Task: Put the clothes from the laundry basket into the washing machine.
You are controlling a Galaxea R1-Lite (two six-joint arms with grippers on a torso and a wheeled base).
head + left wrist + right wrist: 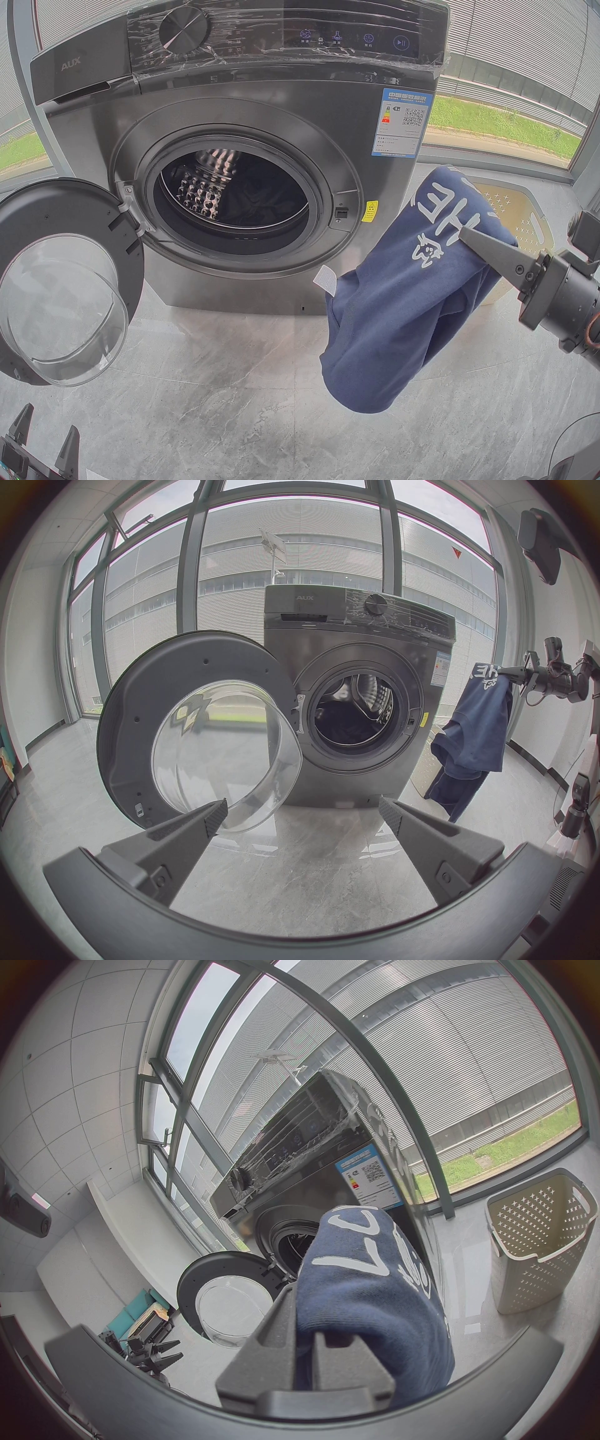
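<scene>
A navy blue shirt point(406, 294) with white print hangs in the air to the right of the washing machine point(250, 150), with my right gripper point(469, 237) shut on its upper part. The same shirt point(478, 730) dangles off that gripper in the left wrist view and drapes over the fingers point(281, 1335) in the right wrist view. The machine's round door point(56, 281) stands swung open to the left, and dark cloth lies inside the drum point(244, 194). My left gripper point(44, 437) is low at the front left, open and empty point(303, 820). The beige laundry basket point(537, 1235) stands on the floor right of the machine.
Grey tiled floor point(219, 387) stretches in front of the machine. Large windows point(237, 555) run behind it. The open door juts out over the floor on the left side.
</scene>
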